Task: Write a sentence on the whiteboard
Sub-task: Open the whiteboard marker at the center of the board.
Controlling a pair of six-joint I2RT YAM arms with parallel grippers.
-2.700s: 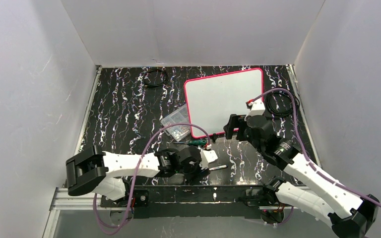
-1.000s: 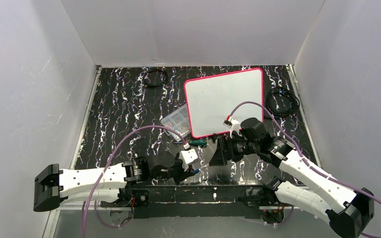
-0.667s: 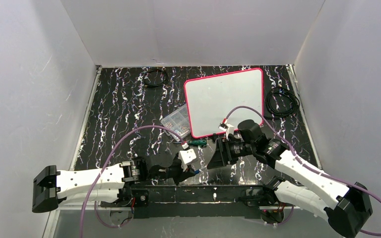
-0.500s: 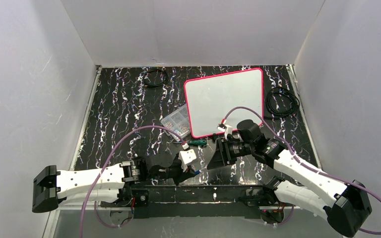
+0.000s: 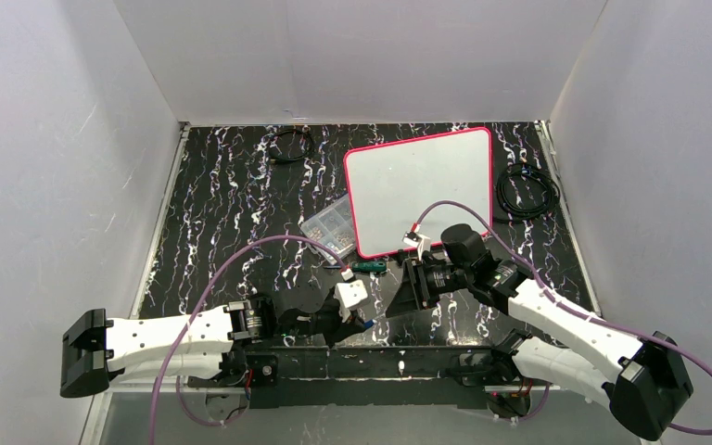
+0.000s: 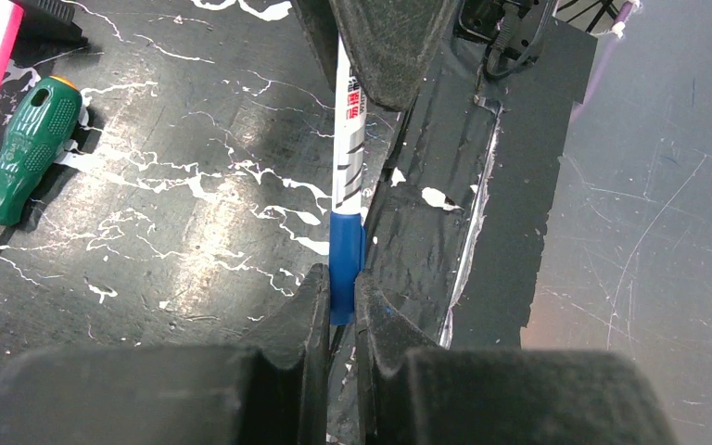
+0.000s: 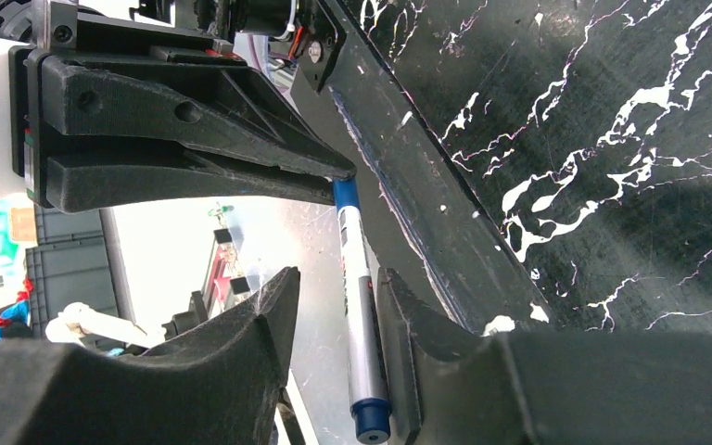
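We note the marker lying end-on between both pincers, at the lower centre of the top view. The left pincer is clenched on its blue cap. The right pincer straddles the barrel, parted, with a gap on one side. The whiteboard lies blank at upper centre, nearer the right arm. We judge passing the marker to the right pincer is next.

Whiteboard: a flat rectangular panel with a thin pink-red rim and rounded corners, lying face up on the black, white-veined counter. It sits in the far half of the scene, right of centre, turned slightly so that its far edge runs farther back toward the right. The writing surface shows plain white from above. Its near right corner is hidden in the top view.
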